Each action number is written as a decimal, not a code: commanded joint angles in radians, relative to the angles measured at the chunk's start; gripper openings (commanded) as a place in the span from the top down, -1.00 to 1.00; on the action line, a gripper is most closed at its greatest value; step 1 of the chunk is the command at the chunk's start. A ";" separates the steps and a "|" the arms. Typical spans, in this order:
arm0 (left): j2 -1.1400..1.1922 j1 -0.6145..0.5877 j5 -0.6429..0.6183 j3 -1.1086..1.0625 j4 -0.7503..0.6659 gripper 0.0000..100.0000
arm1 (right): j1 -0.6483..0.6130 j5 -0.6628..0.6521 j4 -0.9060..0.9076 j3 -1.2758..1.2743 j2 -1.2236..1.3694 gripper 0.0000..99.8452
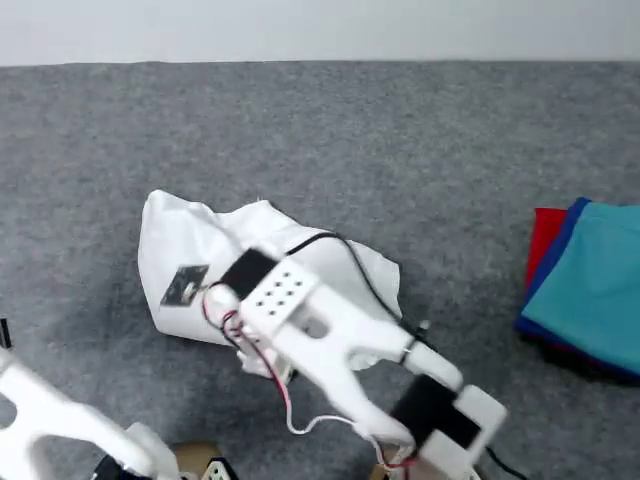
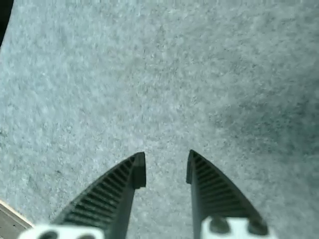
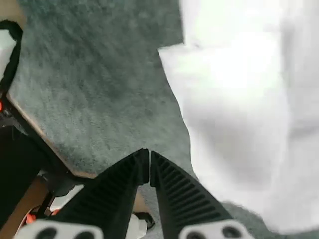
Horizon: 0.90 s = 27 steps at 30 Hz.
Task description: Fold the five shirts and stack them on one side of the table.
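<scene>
A crumpled white shirt lies left of the table's middle, and its pale cloth also appears in the right wrist view. The right arm stretches over the shirt's near part. My right gripper is shut, with its tips over grey felt just beside the shirt's edge and no cloth visible between them. At the right edge sits a stack of folded shirts, teal on top of blue, red and a dark one. My left gripper hangs open over bare felt, and the left arm stays at the near left corner.
Grey felt covers the table. The table's near wooden edge runs close to my right gripper. Red and white cables hang from the right arm.
</scene>
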<state>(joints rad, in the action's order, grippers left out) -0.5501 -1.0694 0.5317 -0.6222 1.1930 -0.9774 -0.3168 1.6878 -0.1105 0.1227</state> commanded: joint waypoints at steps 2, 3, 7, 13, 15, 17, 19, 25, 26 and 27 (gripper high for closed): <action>0.000 -0.009 0.006 -0.001 -0.028 0.73 | -0.053 0.023 -0.007 0.114 0.102 0.73; 0.000 -0.009 0.006 -0.001 -0.028 0.73 | -0.054 0.041 -0.005 0.143 0.128 0.67; 0.000 -0.009 0.006 -0.001 -0.028 0.73 | -0.050 0.078 -0.013 0.247 0.240 0.57; 0.000 -0.009 0.006 -0.001 -0.028 0.73 | -0.047 0.080 -0.008 0.367 0.401 0.57; 0.000 -0.008 0.006 -0.002 -0.028 0.73 | -0.047 0.080 -0.013 0.390 0.444 0.57; 0.000 -0.006 0.006 -0.002 -0.028 0.73 | -0.047 0.081 -0.016 0.414 0.490 0.57; 0.000 -0.005 0.006 -0.002 -0.026 0.73 | -0.047 0.081 -0.024 0.437 0.539 0.57; 0.000 -0.005 0.006 -0.002 -0.023 0.73 | -0.024 0.075 -0.012 0.511 0.639 0.75; 0.000 -0.005 0.006 -0.002 -0.023 0.73 | -0.012 0.075 -0.012 0.528 0.639 0.82; 0.000 -0.005 0.006 -0.002 -0.023 0.73 | 0.004 0.075 -0.010 0.545 0.636 0.89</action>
<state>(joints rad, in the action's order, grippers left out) -0.5501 -1.0710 0.5317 -0.6268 1.1853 -1.0035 -0.2432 1.6847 0.3744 0.7411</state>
